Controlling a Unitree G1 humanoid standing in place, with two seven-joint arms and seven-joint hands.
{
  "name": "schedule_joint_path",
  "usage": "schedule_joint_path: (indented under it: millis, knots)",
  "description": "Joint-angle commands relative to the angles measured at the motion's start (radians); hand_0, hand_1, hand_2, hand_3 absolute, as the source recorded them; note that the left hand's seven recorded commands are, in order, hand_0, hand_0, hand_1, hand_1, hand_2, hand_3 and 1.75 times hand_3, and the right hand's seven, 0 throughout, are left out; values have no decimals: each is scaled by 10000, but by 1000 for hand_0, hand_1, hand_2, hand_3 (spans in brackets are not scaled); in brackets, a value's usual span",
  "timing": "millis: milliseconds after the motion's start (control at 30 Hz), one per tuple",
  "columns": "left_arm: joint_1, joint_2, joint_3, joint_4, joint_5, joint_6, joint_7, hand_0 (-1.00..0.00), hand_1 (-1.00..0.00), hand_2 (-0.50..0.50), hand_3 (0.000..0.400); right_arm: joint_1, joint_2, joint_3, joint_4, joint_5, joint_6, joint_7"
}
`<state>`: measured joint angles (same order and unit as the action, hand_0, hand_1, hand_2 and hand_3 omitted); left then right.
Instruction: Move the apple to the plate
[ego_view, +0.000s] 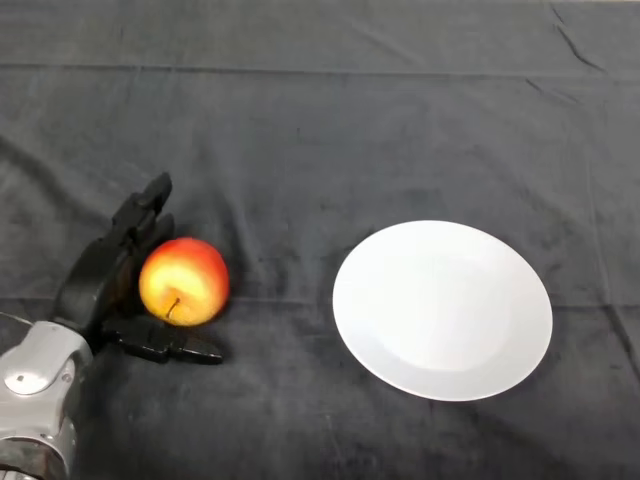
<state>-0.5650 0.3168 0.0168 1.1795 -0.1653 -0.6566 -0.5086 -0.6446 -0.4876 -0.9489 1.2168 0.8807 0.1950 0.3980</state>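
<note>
A red and yellow apple (183, 280) sits on the dark cloth at the left, stem side towards me. My left hand (103, 275) is right against its left side, fingers reaching past its far side and the thumb lying under its near side, cupped round it. The white plate (442, 308) lies empty on the cloth to the right of the apple, well apart from it.
The dark cloth (320, 130) has folds and wrinkles running across it. My silver-grey forearm (35, 385) comes in from the lower left corner.
</note>
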Motion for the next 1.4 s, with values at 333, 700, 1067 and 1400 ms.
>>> schedule_joint_path:
  millis: [333, 700, 1067, 1400]
  knots:
    - [73, 54, -189, -448, 72, -5, -492, -1000, -1000, 0, 400, -133, -160, -23, -78, 178, -73, -16]
    - [-469, -309, -151, -632, -276, -342, -773, -1000, -1000, 0, 400, -135, -163, -24, -72, 179, -73, -14]
    - [-806, -800, -352, -743, -612, -1413, -1132, -1000, -1000, 0, 400, -138, -168, -26, -60, 181, -74, -9]
    - [-1300, -1285, -975, -608, -803, -2092, -1107, -1000, -1000, 0, 400, -144, -176, -29, -43, 183, -75, -2]
